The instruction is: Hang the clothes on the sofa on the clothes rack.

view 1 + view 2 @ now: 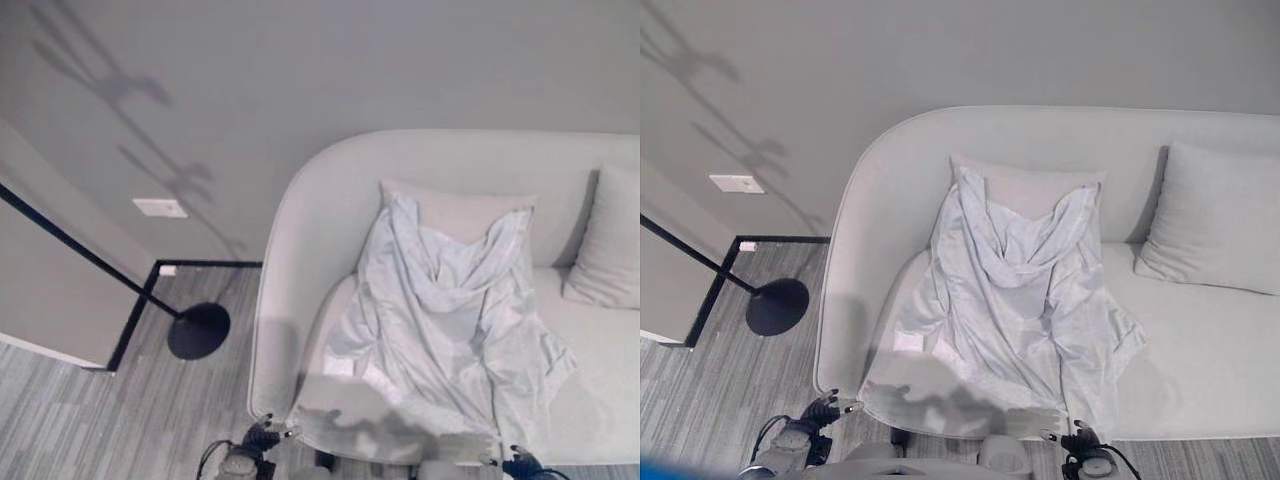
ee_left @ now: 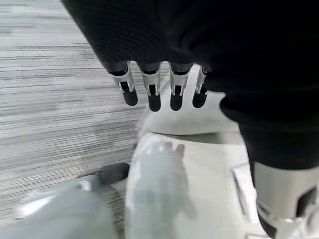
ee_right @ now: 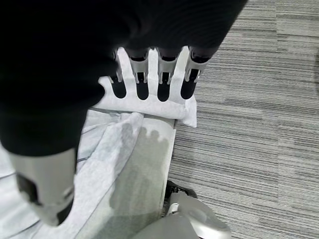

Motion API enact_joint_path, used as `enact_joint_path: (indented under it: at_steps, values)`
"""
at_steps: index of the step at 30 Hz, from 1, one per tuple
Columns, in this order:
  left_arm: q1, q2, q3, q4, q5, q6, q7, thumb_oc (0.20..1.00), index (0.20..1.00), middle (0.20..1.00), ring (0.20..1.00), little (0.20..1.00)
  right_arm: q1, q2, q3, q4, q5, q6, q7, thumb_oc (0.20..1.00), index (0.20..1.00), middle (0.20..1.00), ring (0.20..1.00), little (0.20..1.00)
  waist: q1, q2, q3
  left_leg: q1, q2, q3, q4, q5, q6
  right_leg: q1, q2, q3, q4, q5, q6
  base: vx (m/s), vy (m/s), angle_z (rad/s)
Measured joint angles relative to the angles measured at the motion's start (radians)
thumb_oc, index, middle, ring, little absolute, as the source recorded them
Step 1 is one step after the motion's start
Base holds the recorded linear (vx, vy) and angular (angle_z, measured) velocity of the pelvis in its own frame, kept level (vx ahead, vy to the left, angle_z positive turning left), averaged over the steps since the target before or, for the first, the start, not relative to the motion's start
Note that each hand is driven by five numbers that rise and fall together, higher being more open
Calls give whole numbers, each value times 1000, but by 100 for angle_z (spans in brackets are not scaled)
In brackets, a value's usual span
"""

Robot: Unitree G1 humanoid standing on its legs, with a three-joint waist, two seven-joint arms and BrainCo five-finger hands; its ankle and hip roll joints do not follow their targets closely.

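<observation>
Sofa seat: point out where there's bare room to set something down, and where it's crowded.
The sofa has bare seat on its right part, between the pale shirt and the right cushion, reaching to the front edge. A narrow bare strip lies between the shirt and the left armrest. The middle is crowded: the shirt is draped from the back cushion down to the front edge.

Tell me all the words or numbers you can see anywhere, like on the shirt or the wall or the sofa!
There are no words or numbers that can be read.
The pale garment spread on the sofa shows no print.
The white plate on the wall looks blank.
A small white patch near the garment's lower edge could be a tag, too small to read.
</observation>
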Motion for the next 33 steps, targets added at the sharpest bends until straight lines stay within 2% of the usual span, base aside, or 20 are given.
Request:
enact_joint_path:
  at_steps: [4,7,10,15,17,18,22,28,30,33]
  values:
    - [2,4,-28,-55,1,0,4,1000,1000,1000,1000,1000,-1,-1,-3,-1,7,0,-1,1000,1000,1000,1000,1000,2,-1,0,-1,0,21,0,0,-1,-14,1,22,0,4,-1,-23,-1,-14]
    - [-11,5,-48,-83,2,1,6,1000,1000,1000,1000,1000,-2,-3,-17,-6,15,-1,-2,1000,1000,1000,1000,1000,-21,-2,1,-3,-1,32,0,1,-1,-25,1,37,0,8,2,-53,3,-15]
    - [-38,13,-67,-117,2,-1,9,1000,1000,1000,1000,1000,-5,-23,-42,-32,22,-4,-5,1000,1000,1000,1000,1000,-27,-1,2,-19,-2,58,-1,0,-1,-51,1,58,0,17,2,-49,4,-24]
    - [-123,40,-120,-175,1,-6,21,1000,1000,1000,1000,1000,-23,-64,-59,-71,47,-6,-18,1000,1000,1000,1000,1000,-61,-1,33,-27,-1,103,-1,-4,-6,-87,5,102,0,27,7,-51,8,-25]
    - [-172,43,-129,-176,1,-6,28,1000,1000,1000,1000,1000,-42,-84,-70,-89,57,-15,-32,1000,1000,1000,1000,1000,-77,8,43,-42,-5,116,-1,-3,-5,-105,6,110,0,35,9,-42,24,-30]
    - [-215,47,-147,-179,2,-6,34,1000,1000,1000,1000,1000,-50,-103,-80,-121,74,-23,-41,1000,1000,1000,1000,1000,-79,15,54,-46,-6,138,-1,-3,-4,-121,7,134,0,45,18,-37,31,-38]
    - [-310,56,-179,-206,11,-9,44,1000,1000,1000,1000,1000,-90,-144,-80,-226,76,-41,-72,1000,1000,1000,1000,1000,-116,31,96,-52,-11,184,-1,-2,2,-152,9,177,0,61,19,-26,17,-34]
    - [-464,51,-210,-224,22,-21,86,1000,1000,1000,1000,1000,-176,-210,-82,-327,72,-53,-122,1000,1000,1000,1000,1000,-161,78,154,-63,-11,202,-1,-4,2,-174,11,198,0,65,23,-23,-11,-11]
    - [-544,51,-225,-224,47,-27,118,1000,1000,1000,1000,1000,-208,-269,-80,-399,72,-65,-147,1000,1000,1000,1000,1000,-160,101,177,-80,-14,209,-1,-4,4,-192,9,203,1,71,24,-19,-15,-7]
    - [-605,53,-235,-231,51,-29,132,1000,1000,1000,1000,1000,-263,-311,-78,-438,72,-69,-166,1000,1000,1000,1000,1000,-167,120,199,-83,-13,214,-1,-4,4,-199,12,207,1,74,20,-10,-32,-6]
